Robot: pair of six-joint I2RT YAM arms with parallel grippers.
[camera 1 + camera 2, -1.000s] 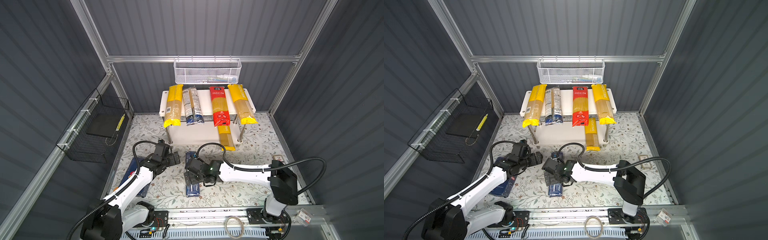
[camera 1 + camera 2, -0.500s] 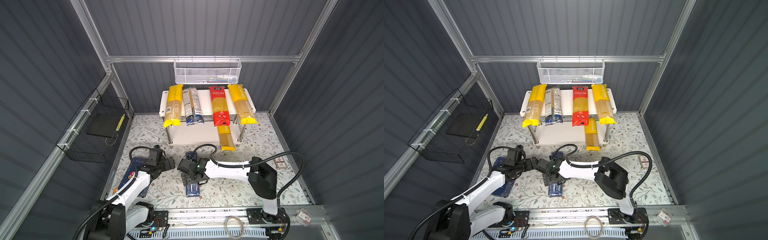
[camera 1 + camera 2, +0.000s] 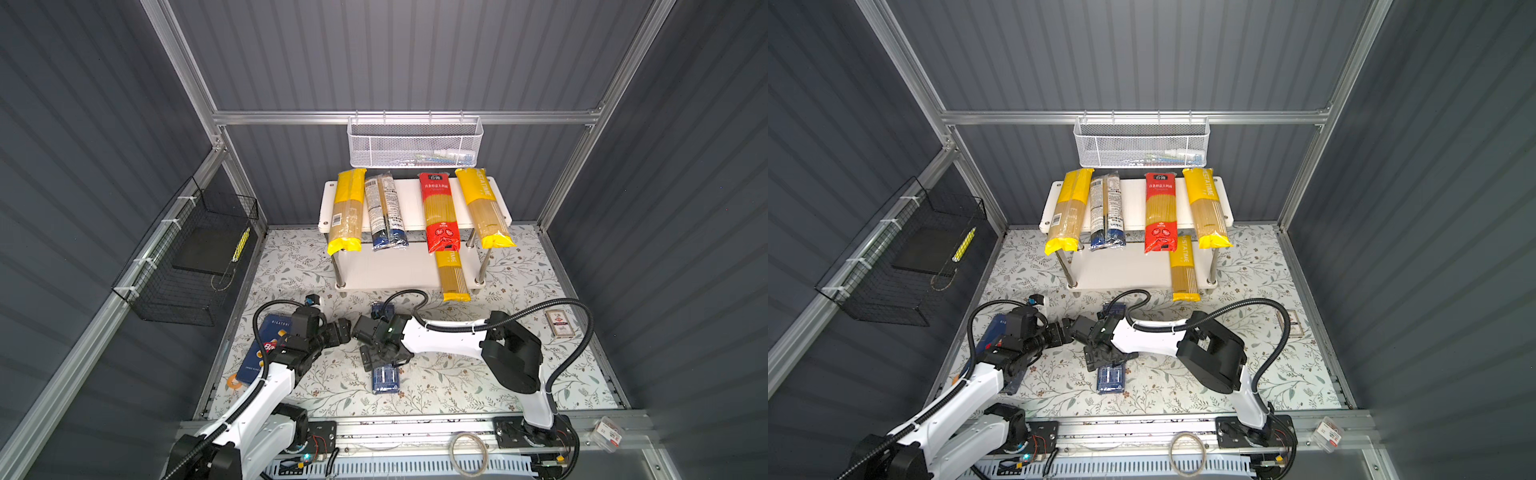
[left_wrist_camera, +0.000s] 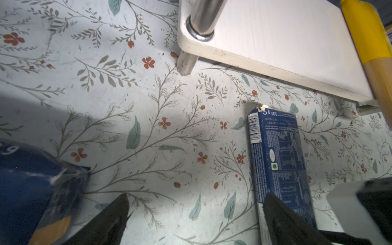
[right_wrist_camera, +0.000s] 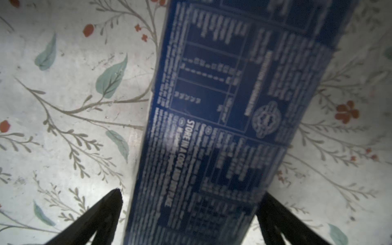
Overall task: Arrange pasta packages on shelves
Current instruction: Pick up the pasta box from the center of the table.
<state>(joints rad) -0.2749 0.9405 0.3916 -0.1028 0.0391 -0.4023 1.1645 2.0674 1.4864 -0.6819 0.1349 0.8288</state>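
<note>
Right gripper (image 5: 191, 193) spread wide astride the narrow blue cardboard box (image 3: 385, 376) on the floral mat (image 3: 457, 374), not squeezing. Only its wrist view shows the gaps; the right arm (image 3: 440, 336) hides them from above. Left gripper (image 4: 197, 197) open, empty, beside the wide blue Barilla box (image 3: 266, 353). Narrow box unmoved this past second. Beyond, white two-tier shelves (image 3: 399, 270) carry five spaghetti bags (image 3: 347, 212).

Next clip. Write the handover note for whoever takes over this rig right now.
Left gripper: open, empty, above the table.
Right gripper: open, straddling the narrow blue box, not gripping.
Done: top shelf holds yellow bag, grey bag, red bag, another yellow bag; lower shelf holds a third yellow bag.
Left: narrow blue box and wide blue box, both lying on the table.
</note>
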